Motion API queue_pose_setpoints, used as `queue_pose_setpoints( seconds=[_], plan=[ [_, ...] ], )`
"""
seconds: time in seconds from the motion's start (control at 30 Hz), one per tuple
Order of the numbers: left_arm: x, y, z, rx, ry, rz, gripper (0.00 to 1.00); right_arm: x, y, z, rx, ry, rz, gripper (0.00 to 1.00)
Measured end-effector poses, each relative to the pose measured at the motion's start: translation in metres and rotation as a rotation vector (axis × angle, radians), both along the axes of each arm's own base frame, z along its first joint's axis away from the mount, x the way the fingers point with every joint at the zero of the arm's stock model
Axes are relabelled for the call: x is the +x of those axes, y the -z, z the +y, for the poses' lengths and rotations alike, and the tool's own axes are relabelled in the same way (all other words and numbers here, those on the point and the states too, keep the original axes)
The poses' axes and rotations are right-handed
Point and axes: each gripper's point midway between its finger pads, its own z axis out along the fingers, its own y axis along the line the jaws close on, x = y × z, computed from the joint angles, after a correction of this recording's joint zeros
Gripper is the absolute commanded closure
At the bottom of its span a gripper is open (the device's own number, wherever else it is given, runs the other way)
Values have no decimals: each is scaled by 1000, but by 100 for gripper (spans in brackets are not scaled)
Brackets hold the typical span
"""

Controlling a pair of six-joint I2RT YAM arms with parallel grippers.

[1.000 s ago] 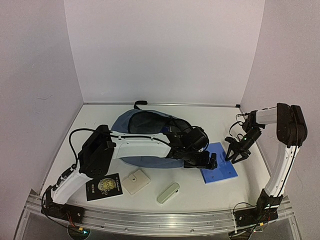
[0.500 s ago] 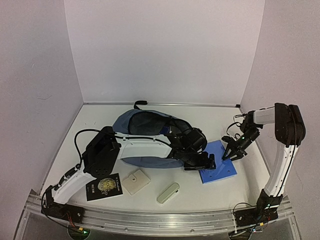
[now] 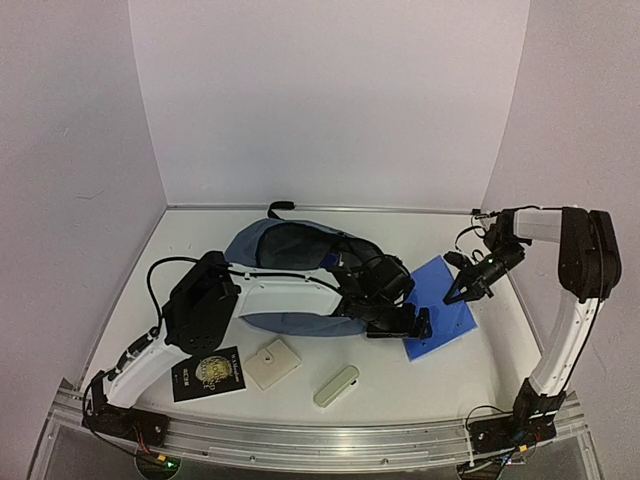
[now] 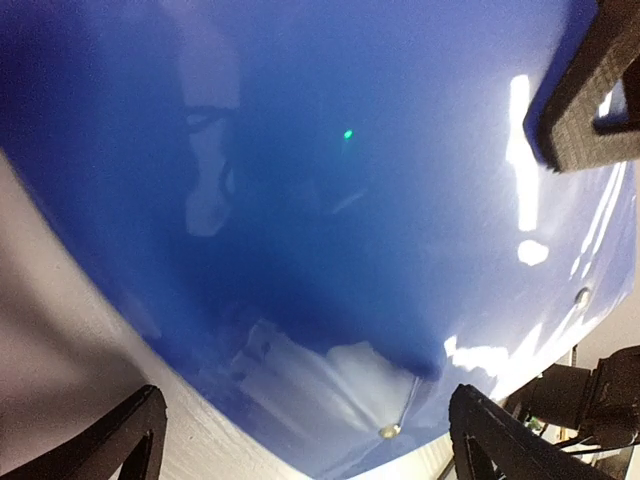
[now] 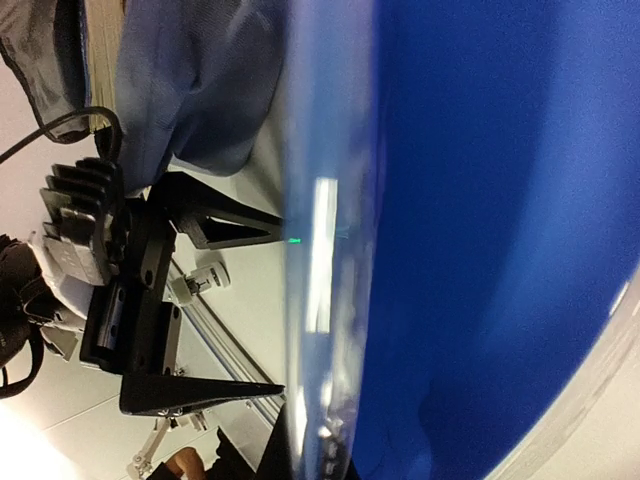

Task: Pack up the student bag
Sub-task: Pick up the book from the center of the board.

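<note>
The slate-blue student bag (image 3: 285, 262) lies on its side at mid-table, its dark opening facing up and partly covered by my left arm. Right of it a bright blue notebook (image 3: 440, 312) is tilted, its right edge raised off the table. My right gripper (image 3: 464, 291) is shut on that raised edge. My left gripper (image 3: 414, 326) stands open at the notebook's left edge, its fingers apart with nothing between them. In the left wrist view the blue notebook (image 4: 330, 200) fills the frame. The right wrist view shows the notebook (image 5: 480, 230) edge-on, with bag fabric (image 5: 200, 90) beyond.
Near the front edge lie a black booklet with a gold emblem (image 3: 210, 373), a beige square pad (image 3: 272, 362) and a pale green case (image 3: 336, 385). White walls close in the table at the back and on both sides.
My right gripper closed on the notebook's right edge and lifted it, so the notebook now tilts up on that side. The left arm has hardly moved.
</note>
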Motion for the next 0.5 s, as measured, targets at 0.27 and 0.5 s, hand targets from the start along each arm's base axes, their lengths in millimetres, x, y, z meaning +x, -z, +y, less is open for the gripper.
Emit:
queue_pose_setpoints(
  seconds=[0.27,0.5],
  plan=[
    [-6,-85,31,-19,69,-211,0,45,-96,-3,-32,-27,-348,100],
    [10,-239,100,-242,41,-392,0,43,-155,11,-63,-131,-571,100]
  ],
)
